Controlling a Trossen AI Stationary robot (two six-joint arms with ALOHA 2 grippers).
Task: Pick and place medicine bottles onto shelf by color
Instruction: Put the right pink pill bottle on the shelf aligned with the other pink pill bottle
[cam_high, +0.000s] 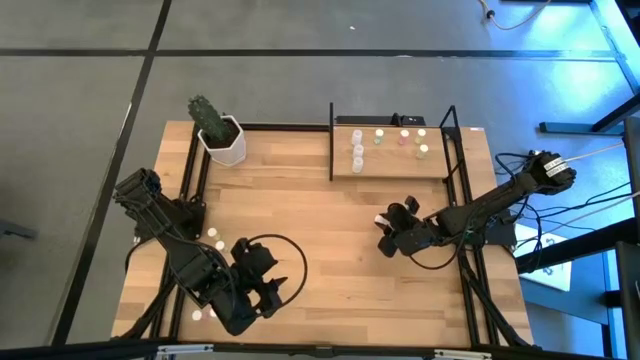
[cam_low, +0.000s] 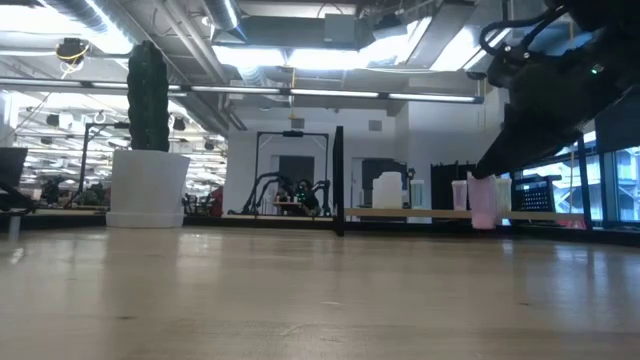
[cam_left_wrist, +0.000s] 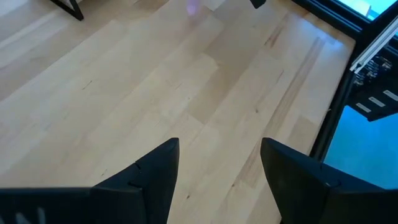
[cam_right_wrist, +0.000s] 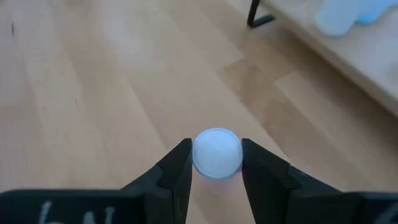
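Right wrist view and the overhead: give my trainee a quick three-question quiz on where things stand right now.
1. True or false: the right gripper is shut on a white-capped bottle.
2. What is between the left gripper's fingers? A) a green-capped bottle B) nothing C) the plant pot
3. In the high view, fill in: the plant pot stands at the table's far ____ corner, and the shelf sits to its right along the far edge.

Key:
1. True; the fingers press the bottle's sides above the table.
2. B; only bare wood shows in the gap.
3. left
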